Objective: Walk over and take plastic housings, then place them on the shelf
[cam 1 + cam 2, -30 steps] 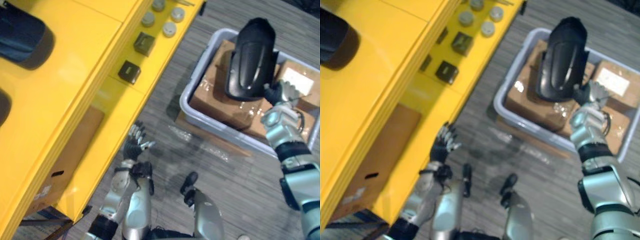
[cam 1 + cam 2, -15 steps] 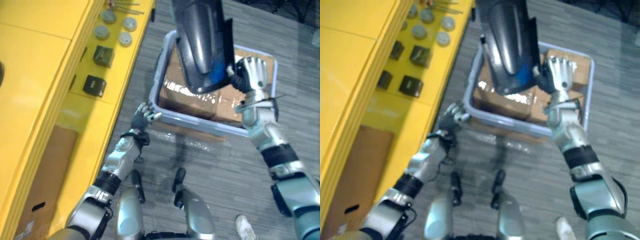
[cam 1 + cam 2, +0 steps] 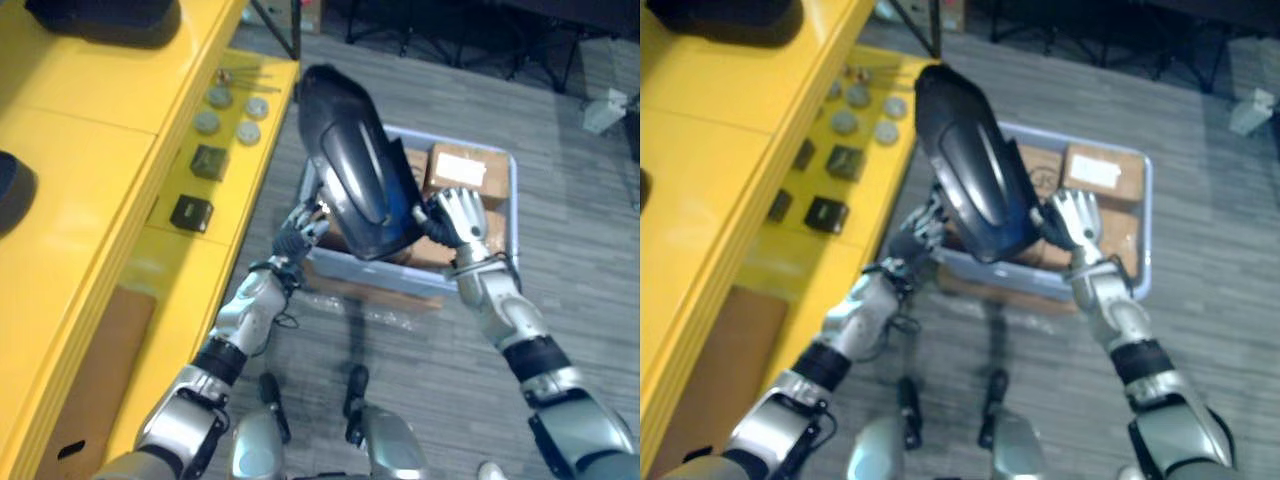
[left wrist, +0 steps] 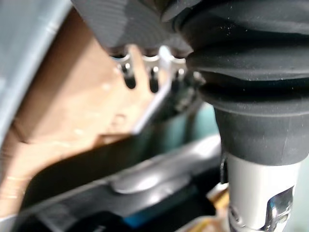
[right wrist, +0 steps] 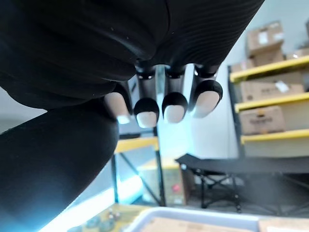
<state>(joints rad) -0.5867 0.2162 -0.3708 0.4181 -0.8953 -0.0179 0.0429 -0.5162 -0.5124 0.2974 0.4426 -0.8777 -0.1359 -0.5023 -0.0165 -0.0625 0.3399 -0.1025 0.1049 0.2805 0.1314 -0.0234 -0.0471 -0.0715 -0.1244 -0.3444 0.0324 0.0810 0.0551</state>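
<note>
Nearest, the left hand (image 3: pixel 298 232) lies with loose, nearly straight fingers against the lower left edge of the plastic housing (image 3: pixel 355 175), while the right hand (image 3: pixel 455 215) curls round its lower right end. Tilted between them above the floor, the housing is a long, glossy black shell, rounded at the top, with a sunken panel down its middle and a blue sheen at its lower end. Beyond it a grey bin (image 3: pixel 380 281) sits on the floor holding cardboard boxes (image 3: pixel 468 167). Leftward, the yellow shelf (image 3: pixel 90 170) carries dark blocks (image 3: pixel 209 161), grey discs (image 3: pixel 250 107) and, farther off, another dark housing (image 3: pixel 105 18).
</note>
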